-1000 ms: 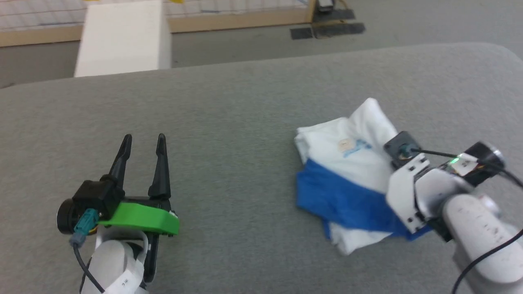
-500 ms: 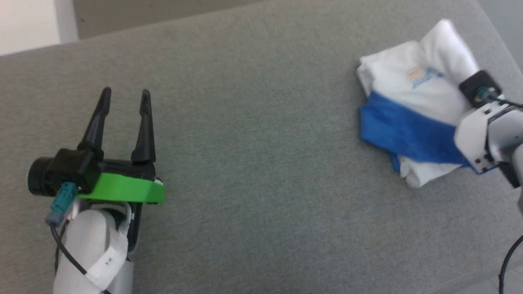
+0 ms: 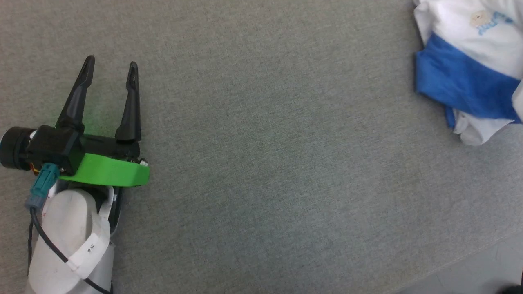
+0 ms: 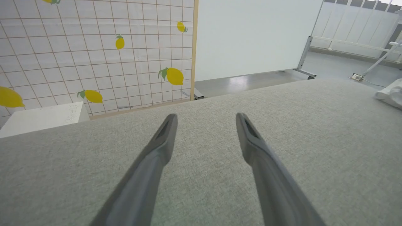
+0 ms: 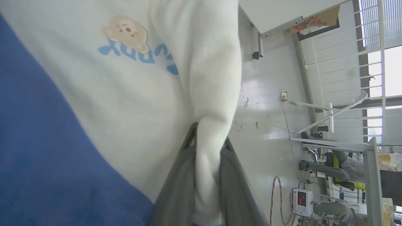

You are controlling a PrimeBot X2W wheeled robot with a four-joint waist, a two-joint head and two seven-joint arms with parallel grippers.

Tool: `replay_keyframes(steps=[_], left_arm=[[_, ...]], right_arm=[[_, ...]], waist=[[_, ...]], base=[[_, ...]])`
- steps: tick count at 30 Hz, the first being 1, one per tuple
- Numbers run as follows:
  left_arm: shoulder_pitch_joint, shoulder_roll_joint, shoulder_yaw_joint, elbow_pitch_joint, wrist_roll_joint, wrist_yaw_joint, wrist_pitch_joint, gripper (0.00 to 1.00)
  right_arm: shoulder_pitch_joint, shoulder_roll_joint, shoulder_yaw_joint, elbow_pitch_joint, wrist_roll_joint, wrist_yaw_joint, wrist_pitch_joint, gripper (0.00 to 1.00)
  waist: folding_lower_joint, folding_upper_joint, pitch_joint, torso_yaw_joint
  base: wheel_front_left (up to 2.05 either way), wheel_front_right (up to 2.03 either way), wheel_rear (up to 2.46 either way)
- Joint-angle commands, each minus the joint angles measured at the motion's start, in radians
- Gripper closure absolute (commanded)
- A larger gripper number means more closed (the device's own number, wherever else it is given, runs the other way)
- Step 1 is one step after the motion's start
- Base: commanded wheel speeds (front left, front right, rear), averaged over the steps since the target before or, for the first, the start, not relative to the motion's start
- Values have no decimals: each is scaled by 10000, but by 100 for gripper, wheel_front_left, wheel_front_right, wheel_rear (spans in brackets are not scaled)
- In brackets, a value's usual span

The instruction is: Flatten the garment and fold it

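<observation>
The garment [image 3: 461, 69] lies bunched at the upper right of the head view, its white body over a bright blue band. In the right wrist view my right gripper [image 5: 209, 135] is shut on a thick white fold of the garment [image 5: 125, 94], close to a small bear print [image 5: 125, 29] with blue letters. My left gripper [image 3: 110, 65] rests open at the left over the grey padded surface [image 3: 261, 163], far from the cloth. The left wrist view shows its fingers [image 4: 163, 141] spread with nothing between them, and the garment [image 4: 391, 92] small at the far right.
The grey surface ends at a front edge in the lower right, with pale floor [image 3: 490, 269] beyond. Past the far edge stand a white box [image 4: 40, 117], a lemon-patterned tiled panel [image 4: 94, 47] and a white board [image 4: 251, 37].
The head camera has swung down and left, so the whole picture shifted and the garment now sits in the upper right corner. The left gripper stays open and has moved lower.
</observation>
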Motion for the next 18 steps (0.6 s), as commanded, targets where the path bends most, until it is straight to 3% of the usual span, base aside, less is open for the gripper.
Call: replay_keyframes(steps=[1, 9, 10, 11, 12, 18], left_arm=[[-203, 119, -47, -43, 20, -67, 60, 0], [-289, 258, -202, -7, -74, -49, 89, 0], [-266, 239, -212, 42, -89, -41, 68, 0], [-227, 212, -228, 114, -107, -31, 41, 0], [-192, 178, -242, 184, -126, -21, 14, 0], [158, -199, -378, 779, -297, 19, -177, 0]], right_arm=[[-214, 50, -186, 138, -182, -21, -163, 100], [-574, 225, -1244, 690, -1165, -21, -743, 100], [-523, 255, -1309, 758, -1248, -21, -715, 94], [-464, 304, -1422, 816, -1322, -21, -691, 43], [-404, 343, -1550, 856, -1380, -21, -655, 0], [181, 512, -2223, 1146, -1609, -21, -487, 0]], waist=[[-1, -1, 407, 27], [-1, -1, 561, 403], [-1, -1, 486, 427], [-1, -1, 379, 450], [-1, -1, 268, 474], [-1, -1, -1028, 687]], base=[[0, 0, 0], [0, 0, 0], [0, 0, 0], [0, 0, 0], [0, 0, 0], [0, 0, 0]])
